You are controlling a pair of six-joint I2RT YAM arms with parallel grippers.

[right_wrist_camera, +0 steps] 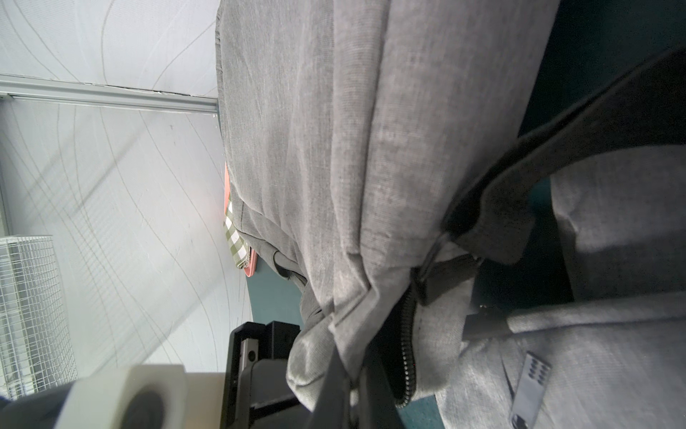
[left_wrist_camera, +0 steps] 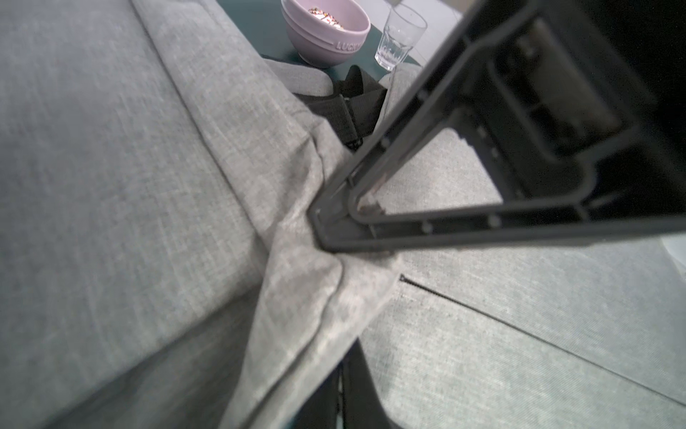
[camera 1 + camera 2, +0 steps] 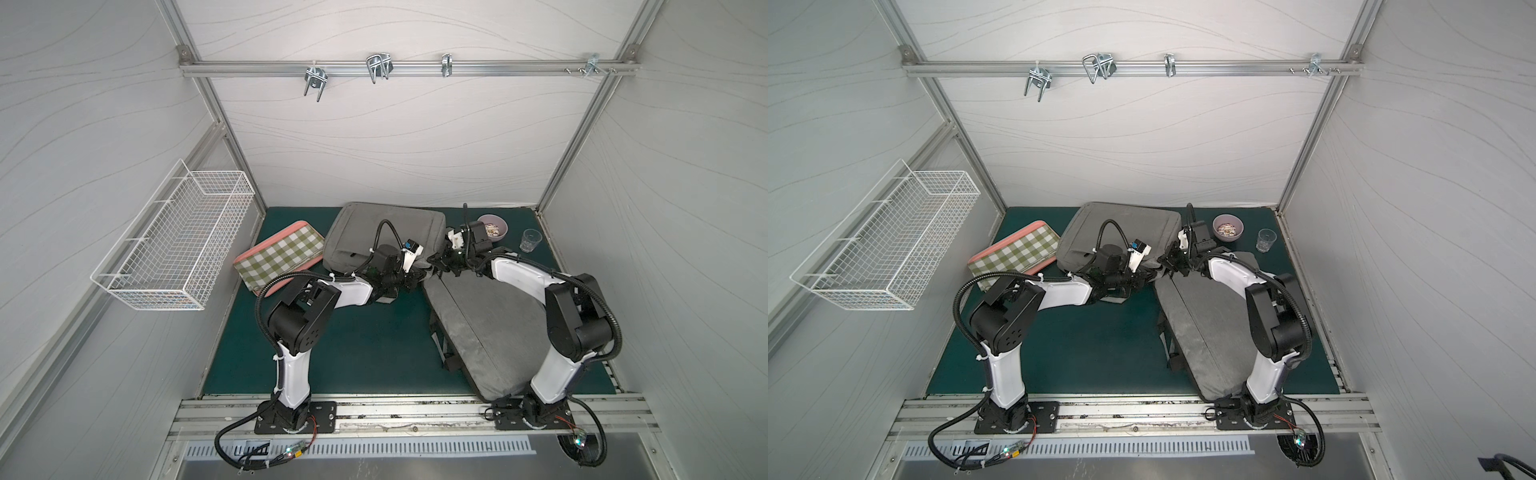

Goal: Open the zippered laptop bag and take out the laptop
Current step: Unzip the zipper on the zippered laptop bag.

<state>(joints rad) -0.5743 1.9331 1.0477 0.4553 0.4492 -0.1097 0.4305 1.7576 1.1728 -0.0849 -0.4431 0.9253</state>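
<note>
The grey zippered laptop bag (image 3: 374, 228) (image 3: 1121, 224) lies at the back middle of the green mat; the laptop is hidden. Both grippers meet at its near right corner. My right gripper (image 3: 434, 262) (image 1: 354, 390) is shut on a pinch of the bag's corner fabric (image 2: 315, 267), right beside a short stretch of black zipper (image 1: 408, 334). My left gripper (image 3: 422, 276) (image 2: 343, 386) is shut, its tips at the edge of the same fabric fold. I cannot see anything gripped between its fingers.
A second grey padded bag (image 3: 478, 328) with black straps lies under the right arm. A lilac bowl (image 3: 492, 227) and a drinking glass (image 3: 530, 240) stand at the back right. A checked tray (image 3: 282, 257) lies left of the laptop bag. A wire basket (image 3: 174, 249) hangs on the left wall.
</note>
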